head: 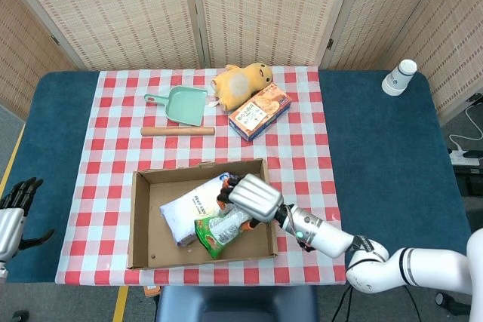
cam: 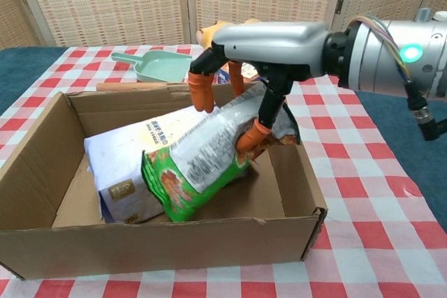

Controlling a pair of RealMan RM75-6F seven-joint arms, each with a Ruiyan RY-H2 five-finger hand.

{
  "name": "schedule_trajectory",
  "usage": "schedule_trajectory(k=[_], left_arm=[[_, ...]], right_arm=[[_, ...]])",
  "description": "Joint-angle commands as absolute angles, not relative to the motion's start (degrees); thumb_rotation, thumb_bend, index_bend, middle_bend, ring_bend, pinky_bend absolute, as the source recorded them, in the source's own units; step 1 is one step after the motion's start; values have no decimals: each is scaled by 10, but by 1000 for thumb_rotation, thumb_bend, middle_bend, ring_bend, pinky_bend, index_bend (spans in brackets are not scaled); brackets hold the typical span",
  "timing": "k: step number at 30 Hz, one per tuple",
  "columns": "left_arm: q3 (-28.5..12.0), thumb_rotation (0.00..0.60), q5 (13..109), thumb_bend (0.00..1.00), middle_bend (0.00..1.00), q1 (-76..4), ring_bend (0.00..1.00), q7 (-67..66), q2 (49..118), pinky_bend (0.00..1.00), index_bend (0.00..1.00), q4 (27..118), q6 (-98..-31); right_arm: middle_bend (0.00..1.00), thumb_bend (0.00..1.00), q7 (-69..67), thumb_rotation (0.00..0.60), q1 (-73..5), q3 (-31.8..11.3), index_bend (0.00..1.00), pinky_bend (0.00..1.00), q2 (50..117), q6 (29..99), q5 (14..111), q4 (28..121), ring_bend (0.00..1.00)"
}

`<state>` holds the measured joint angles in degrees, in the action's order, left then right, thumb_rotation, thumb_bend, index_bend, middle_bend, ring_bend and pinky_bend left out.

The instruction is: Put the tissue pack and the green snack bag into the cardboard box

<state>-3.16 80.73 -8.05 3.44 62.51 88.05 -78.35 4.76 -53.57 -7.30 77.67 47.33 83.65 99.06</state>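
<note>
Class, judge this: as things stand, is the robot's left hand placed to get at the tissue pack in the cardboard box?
Probably not. The left hand is over the table's far left end, and the tissue pack lies inside the cardboard box, partly under the green snack bag that the right hand holds.

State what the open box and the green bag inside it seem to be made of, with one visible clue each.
Cardboard box: matte brown corrugated card, judging by its folded flaps and raw edges. Green snack bag: probably glossy plastic or foil film, since it crinkles and shines where the right hand holds it.
</note>
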Motion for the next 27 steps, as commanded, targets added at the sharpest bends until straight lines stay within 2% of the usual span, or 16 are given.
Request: schedule_trajectory(k=[1,3,7,10,21,27], left_arm=[[-32,600,807,166,12,-81,0,35,625,185,47,880,-783],[-32,600,808,166,12,-80,0,35,625,185,47,880,-784],[-33,600,808,165,12,-80,0,37,625,185,48,880,-785],[-32,600,809,165,12,-81,0,37,626,185,48,880,-785],[-32,600,810,165,12,-80,0,36,626,185,48,879,-786],[-32,600,811,166,12,-80,0,37,626,185,47,877,-787]], right_arm=[[248,0,66,600,-539,-78,208,206,767,460,810,1004,38],[197,0,69,600,-539,-81,170,140,765,461,803,1007,5],[162,0,72,600,-537,-87,129,99,765,470,799,1012,0],[149,0,69,600,-531,-92,96,93,766,488,803,1015,0],[148,0,76,600,-502,-113,88,81,778,567,809,985,0],[148,0,112,600,-461,-113,94,67,778,646,818,947,0]])
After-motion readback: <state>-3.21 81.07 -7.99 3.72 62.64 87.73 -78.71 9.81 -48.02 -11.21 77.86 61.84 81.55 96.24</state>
